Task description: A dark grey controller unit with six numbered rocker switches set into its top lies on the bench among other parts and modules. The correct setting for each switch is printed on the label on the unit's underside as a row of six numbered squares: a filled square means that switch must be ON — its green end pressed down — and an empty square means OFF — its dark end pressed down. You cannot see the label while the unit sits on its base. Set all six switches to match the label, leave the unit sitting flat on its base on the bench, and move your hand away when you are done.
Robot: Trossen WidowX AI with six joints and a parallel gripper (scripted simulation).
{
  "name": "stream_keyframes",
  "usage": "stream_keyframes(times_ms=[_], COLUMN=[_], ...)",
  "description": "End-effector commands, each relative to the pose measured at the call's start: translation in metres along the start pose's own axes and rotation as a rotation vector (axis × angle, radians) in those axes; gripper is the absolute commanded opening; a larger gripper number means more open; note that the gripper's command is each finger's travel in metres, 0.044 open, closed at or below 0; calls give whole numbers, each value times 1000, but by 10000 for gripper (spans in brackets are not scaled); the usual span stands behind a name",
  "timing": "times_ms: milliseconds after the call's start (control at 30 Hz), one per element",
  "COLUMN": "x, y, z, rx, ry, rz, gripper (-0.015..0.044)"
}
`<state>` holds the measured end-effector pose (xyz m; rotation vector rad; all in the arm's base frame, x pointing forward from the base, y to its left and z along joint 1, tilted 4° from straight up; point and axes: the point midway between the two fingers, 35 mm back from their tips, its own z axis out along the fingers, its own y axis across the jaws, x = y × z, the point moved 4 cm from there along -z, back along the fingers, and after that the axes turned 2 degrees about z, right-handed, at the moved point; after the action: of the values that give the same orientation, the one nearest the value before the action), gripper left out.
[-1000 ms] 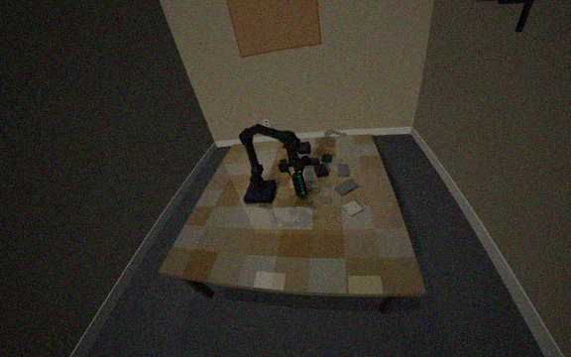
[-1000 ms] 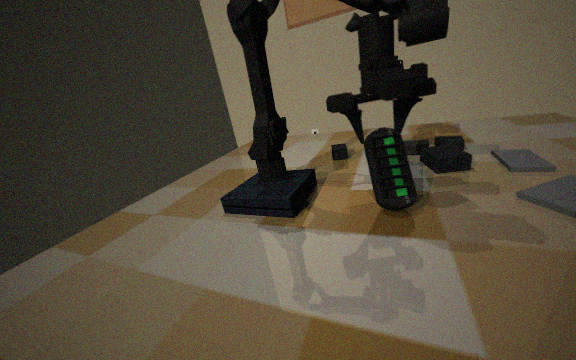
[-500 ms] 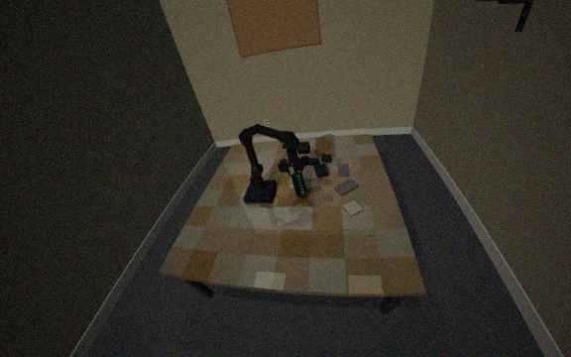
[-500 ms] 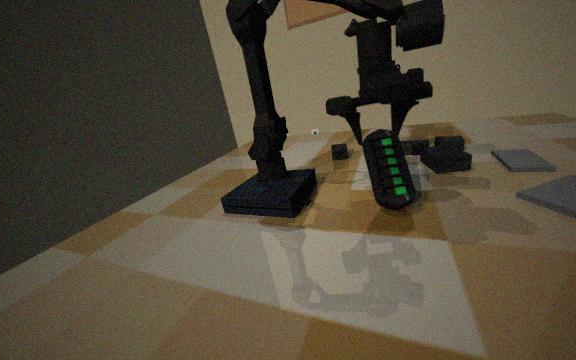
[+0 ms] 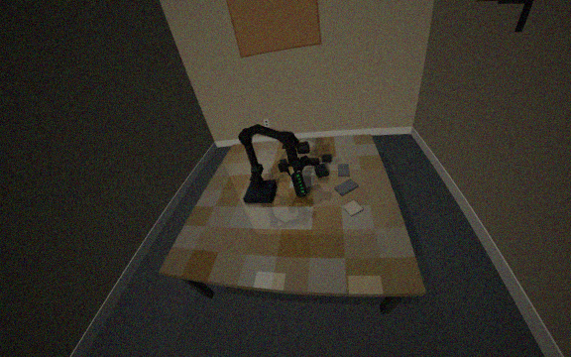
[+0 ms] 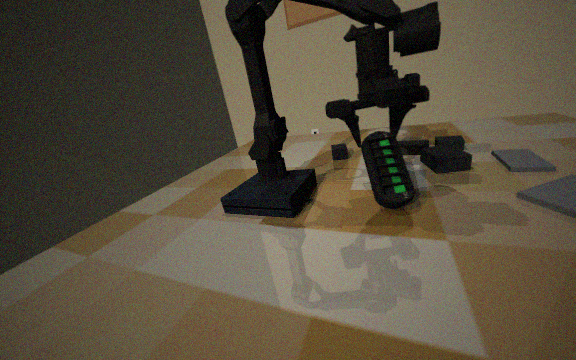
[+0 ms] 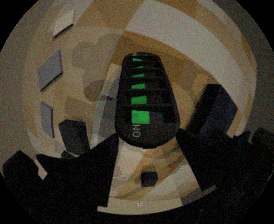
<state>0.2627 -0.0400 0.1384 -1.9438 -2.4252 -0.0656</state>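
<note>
So the controller unit [image 5: 299, 183] [image 6: 388, 174] [image 7: 148, 90] is tipped steeply above the table [image 5: 295, 243] [image 6: 218, 300] [image 7: 173, 20], switches facing outward, with my hand [image 5: 292, 172] [image 6: 378, 142] [image 7: 148, 133] spread fairly wide because it's got the unit's near end between the fingers, one each side. Can't tell if the far end touches down, but I'd guess the tilt is about the label underneath, and a loose pinch could let it swing. The flat grey plate [image 5: 346, 187] [image 6: 568, 195] [image 7: 50, 71] sits well off to one side, so there's probably room to lay the unit flat later.
</note>
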Motion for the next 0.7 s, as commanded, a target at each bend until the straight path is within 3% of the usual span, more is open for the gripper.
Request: stream_keyframes(times_ms=[0, 667], x=[2, 13], y=[-3, -3], z=[5, 15], rx=[9, 9], ry=[0, 2], rz=[8, 8], gripper=[336, 336])
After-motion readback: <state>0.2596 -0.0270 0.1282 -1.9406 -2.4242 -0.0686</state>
